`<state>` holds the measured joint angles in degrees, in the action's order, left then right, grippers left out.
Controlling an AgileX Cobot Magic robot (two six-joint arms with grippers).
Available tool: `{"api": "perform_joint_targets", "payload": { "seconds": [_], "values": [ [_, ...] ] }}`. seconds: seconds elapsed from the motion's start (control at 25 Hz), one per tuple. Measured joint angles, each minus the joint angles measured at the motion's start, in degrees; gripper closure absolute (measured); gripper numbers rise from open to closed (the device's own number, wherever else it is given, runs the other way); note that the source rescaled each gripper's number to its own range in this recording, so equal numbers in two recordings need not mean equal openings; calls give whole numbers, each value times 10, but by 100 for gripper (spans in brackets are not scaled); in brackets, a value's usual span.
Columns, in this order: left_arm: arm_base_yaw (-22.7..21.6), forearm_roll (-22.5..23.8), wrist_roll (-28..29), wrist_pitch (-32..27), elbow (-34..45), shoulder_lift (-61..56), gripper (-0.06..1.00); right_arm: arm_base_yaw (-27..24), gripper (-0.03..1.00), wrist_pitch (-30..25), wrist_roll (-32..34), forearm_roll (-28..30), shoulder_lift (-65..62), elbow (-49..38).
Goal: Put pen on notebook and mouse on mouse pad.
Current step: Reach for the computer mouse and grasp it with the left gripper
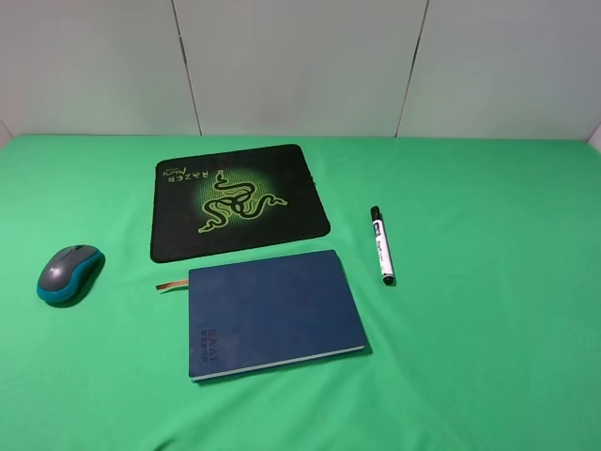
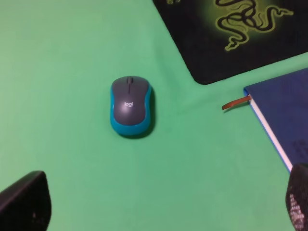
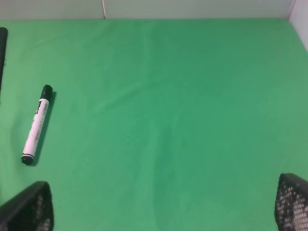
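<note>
The grey and teal mouse (image 1: pixel 68 273) lies on the green cloth, left of the black mouse pad (image 1: pixel 282 164) with its green snake emblem. In front of the pad the navy notebook (image 1: pixel 272 315) lies closed, and the white pen (image 1: pixel 381 246) rests on the cloth to its right. Neither gripper shows in the exterior high view. My left gripper (image 2: pixel 163 197) hangs open above the cloth with the mouse (image 2: pixel 131 105) ahead of its fingers (image 2: pixel 26 202). My right gripper (image 3: pixel 161 204) is also open and holds nothing; the pen (image 3: pixel 37 124) lies off to one side of it.
The notebook's tan ribbon (image 2: pixel 237 102) sticks out towards the mouse, beside the notebook corner (image 2: pixel 288 110) and the pad's edge (image 2: pixel 202 53). Green cloth (image 1: pixel 488 357) covers the whole table. A pale panelled wall (image 1: pixel 300 66) runs along the back.
</note>
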<state>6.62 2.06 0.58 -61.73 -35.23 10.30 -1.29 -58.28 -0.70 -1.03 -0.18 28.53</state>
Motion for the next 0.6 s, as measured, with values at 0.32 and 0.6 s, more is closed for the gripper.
{"api": "perform_joint_targets", "payload": {
  "seconds": [0.32, 0.6],
  "values": [
    [0, 20, 2, 5, -58, 186, 1, 0, -3, 0, 0, 0, 0, 0],
    [0, 24, 13, 50, -59, 321, 1, 0, -3, 0, 0, 0, 0, 0]
  ]
}}
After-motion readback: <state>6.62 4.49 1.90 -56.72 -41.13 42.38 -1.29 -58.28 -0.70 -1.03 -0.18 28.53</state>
